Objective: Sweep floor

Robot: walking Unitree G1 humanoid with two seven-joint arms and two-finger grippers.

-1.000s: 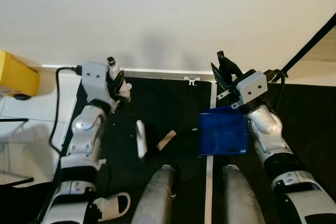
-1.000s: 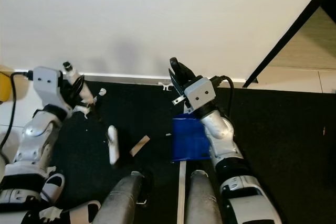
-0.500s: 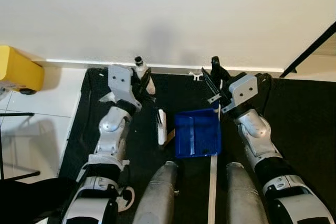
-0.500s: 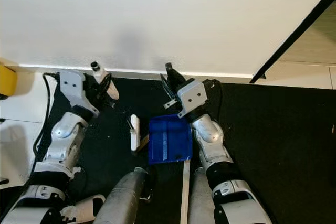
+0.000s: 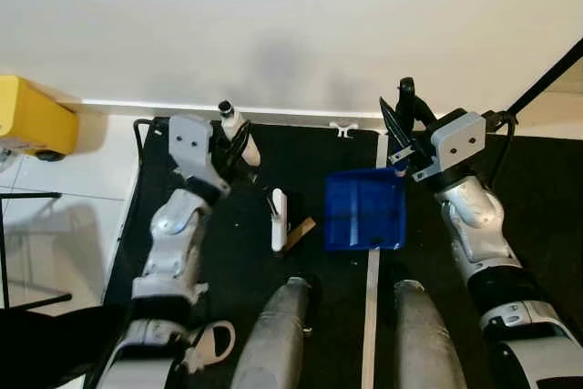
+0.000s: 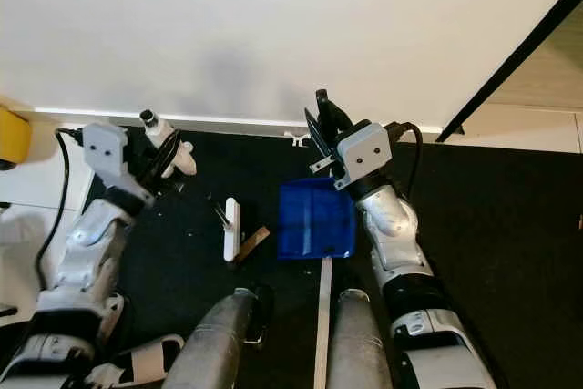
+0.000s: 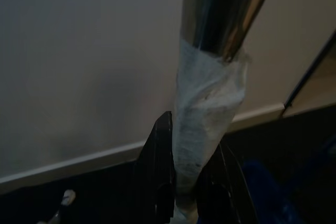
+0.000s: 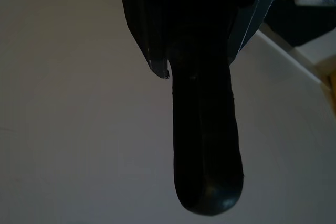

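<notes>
the left gripper (image 7: pixel 190 182) is clamped on the broom handle (image 7: pixel 210 114), a shiny metal tube whose gripped stretch is wrapped in crinkled white tape, with a black finger pressed on either side of the wrap. in the head views that handle runs from the left gripper (image 5: pixel 235 141) down to the broom head (image 5: pixel 278 220), a narrow white bar with dark bristles, resting on the matte black mat (image 5: pixel 228 252) near the robot's legs. just beside the broom head lies a small flat brown scrap (image 5: pixel 300 232), like a piece of cardboard or wood, between the broom head and the dustpan. the dustpan (image 5: pixel 365 209) is a glossy blue plastic tray, roughly square with low walls, sitting on the mat with a pale strip (image 5: pixel 371 316) running under it along the mat; what lies in the pan, if anything, is too small to tell. the right gripper (image 5: pixel 405 125) is shut on the dustpan's dark rounded handle (image 8: pixel 207 145), which in the right wrist view juts out smooth and black against the plain wall. a small white clip-like object (image 5: pixel 343 129) lies at the mat's far edge by the white baseboard (image 5: pixel 301 114). a yellow box (image 5: pixel 32 121) stands on the pale tiled floor (image 5: pixel 64 198) well to the left, and a black pole (image 5: pixel 547 79) slants across the right corner. the cream wall (image 5: pixel 291 15) stands close ahead.
</notes>
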